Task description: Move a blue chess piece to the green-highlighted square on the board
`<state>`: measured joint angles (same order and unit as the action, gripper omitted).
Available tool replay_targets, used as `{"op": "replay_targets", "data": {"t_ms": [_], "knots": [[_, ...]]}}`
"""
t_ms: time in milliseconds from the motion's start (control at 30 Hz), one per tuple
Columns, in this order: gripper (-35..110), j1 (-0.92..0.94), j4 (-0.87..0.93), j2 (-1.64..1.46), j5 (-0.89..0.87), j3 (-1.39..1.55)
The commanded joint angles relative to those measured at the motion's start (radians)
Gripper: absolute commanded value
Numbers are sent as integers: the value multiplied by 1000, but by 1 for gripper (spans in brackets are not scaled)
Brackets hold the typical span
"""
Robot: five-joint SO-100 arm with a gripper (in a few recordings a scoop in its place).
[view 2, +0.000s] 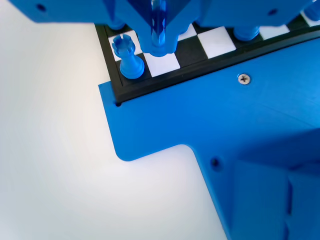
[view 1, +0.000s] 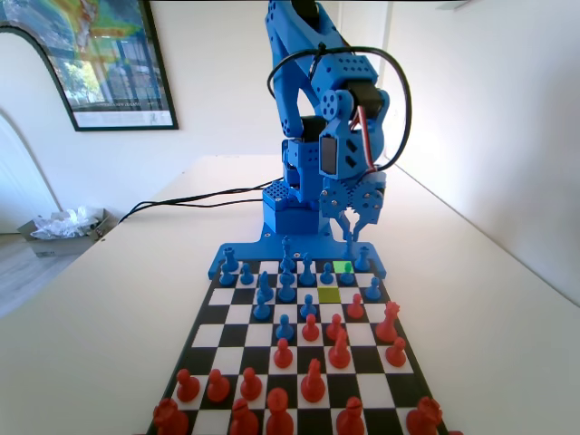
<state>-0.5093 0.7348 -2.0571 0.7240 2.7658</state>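
I log: white worktop (view 1: 109, 308), white walls (view 1: 227, 100), framed poster (view 1: 100, 54) upper left, daylight from right.

i see the board (view 1: 237, 314) in black and white chequers, one vivid green-highlighted square (view 1: 342, 267) by its far edge, blue pieces (view 1: 286, 288) far, red pieces (view 1: 313, 384) near.

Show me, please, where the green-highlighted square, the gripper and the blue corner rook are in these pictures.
green-highlighted square (view 1: 342, 266), fixed view, on its visible green surface.
gripper (view 1: 353, 227), fixed view, midway between the fingertips.
blue corner rook (view 2: 129, 59), wrist view, on its body below the crown.
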Motion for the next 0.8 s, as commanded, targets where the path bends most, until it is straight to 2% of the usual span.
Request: {"op": "replay_targets", "data": {"t_ms": [0,767], "knots": [[1,2,-21,-48,14,14],[1,-2,-98,-2,17,54]]}}
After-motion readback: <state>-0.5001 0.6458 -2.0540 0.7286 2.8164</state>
